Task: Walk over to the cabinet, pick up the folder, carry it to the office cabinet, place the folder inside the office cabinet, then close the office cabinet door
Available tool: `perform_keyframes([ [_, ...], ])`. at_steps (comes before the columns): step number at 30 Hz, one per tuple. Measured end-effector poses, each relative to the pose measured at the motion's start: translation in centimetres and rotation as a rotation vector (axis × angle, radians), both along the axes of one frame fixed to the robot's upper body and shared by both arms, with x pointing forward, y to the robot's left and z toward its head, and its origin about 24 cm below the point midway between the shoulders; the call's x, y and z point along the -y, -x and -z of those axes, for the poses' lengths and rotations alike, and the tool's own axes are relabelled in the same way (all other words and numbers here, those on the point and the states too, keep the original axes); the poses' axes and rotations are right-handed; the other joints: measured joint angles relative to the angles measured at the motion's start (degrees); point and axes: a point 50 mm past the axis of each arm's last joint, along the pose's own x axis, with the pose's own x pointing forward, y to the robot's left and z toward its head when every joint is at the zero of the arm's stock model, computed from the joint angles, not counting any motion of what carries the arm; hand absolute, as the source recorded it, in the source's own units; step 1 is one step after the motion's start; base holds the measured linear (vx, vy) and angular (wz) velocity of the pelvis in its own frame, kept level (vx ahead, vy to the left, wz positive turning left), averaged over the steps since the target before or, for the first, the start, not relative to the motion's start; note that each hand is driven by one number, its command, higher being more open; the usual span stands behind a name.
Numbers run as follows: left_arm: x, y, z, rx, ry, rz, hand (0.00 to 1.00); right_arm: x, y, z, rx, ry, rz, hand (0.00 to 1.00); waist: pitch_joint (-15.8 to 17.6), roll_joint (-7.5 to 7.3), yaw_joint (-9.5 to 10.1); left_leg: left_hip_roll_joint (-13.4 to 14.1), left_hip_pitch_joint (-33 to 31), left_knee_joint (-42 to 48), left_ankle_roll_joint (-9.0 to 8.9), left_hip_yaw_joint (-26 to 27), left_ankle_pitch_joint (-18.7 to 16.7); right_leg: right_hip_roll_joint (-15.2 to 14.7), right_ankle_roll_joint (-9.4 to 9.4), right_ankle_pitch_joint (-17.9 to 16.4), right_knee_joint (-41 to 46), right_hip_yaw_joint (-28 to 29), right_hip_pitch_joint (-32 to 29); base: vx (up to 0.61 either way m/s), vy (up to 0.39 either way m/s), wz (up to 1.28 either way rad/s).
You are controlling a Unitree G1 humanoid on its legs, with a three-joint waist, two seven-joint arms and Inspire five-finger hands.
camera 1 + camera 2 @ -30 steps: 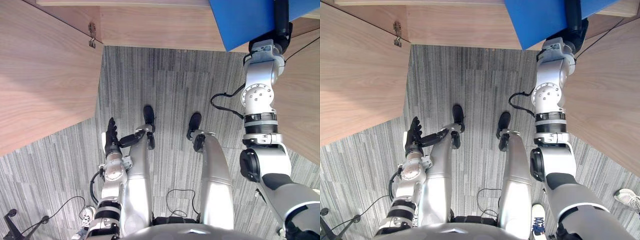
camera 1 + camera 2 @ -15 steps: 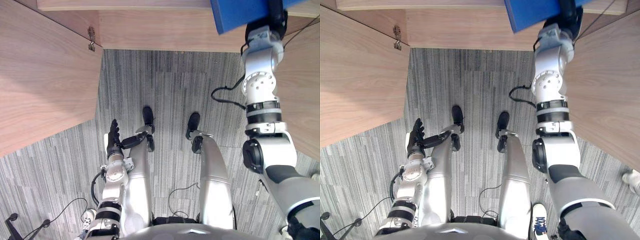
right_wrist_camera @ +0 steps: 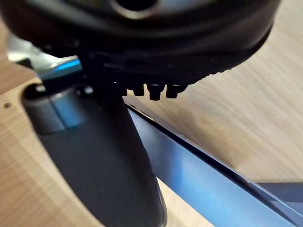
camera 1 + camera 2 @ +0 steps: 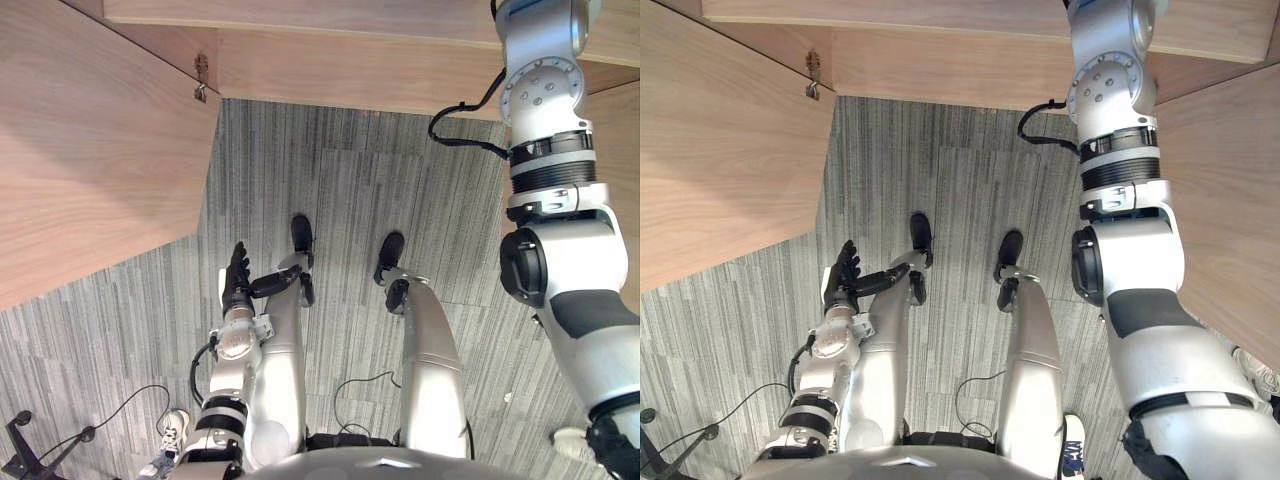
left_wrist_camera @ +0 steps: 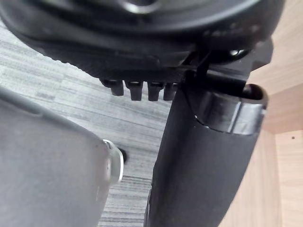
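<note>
Folder (image 3: 213, 184), judged light, stiff and slick, lay inside the office cabinet (image 3: 246, 94), edge released by right hand (image 3: 94, 156).

Head stereo pair looks steeply down; both eyes share grey carpet (image 4: 340, 170) and cabinet door (image 4: 90, 150). Left wrist camera: close along left hand (image 5: 142, 42), facing carpet. Right wrist camera: close along right hand (image 3: 94, 156), facing blue folder (image 3: 203, 175).
</note>
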Motion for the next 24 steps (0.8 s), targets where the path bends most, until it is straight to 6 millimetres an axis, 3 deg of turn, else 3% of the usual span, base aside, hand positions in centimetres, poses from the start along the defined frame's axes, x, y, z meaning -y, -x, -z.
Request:
perform_keyframes([
  [12,0.1,0.0,0.1,-0.002,0.004,0.010,1.00,1.6,-0.7,0.8,-0.062,0.038,0.047,1.00,-0.07,0.12,0.03,-0.54,0.08,-0.12,0.05,-0.02,0.03,-0.54,0.09,-0.12,0.14,-0.04,0.09,0.00,0.008,0.02],
  [18,0.8,0.0,0.4,-0.016,0.002,0.053,1.00,1.6,-1.2,1.5,-0.099,0.106,0.044,1.00,-0.65,1.11,0.03,-0.47,0.21,-0.02,0.11,0.04,-0.01,-0.50,0.09,-0.12,0.11,0.01,0.25,0.00,0.000,0.00],
  [24,0.9,-0.2,0.3,-0.009,0.018,0.071,1.00,0.6,-1.9,2.9,-0.150,0.334,0.057,1.00,-0.66,1.13,-0.33,-0.23,0.66,0.16,0.12,0.13,-0.04,-0.23,0.10,-0.09,-0.17,0.08,0.79,0.00,0.000,0.00],
])
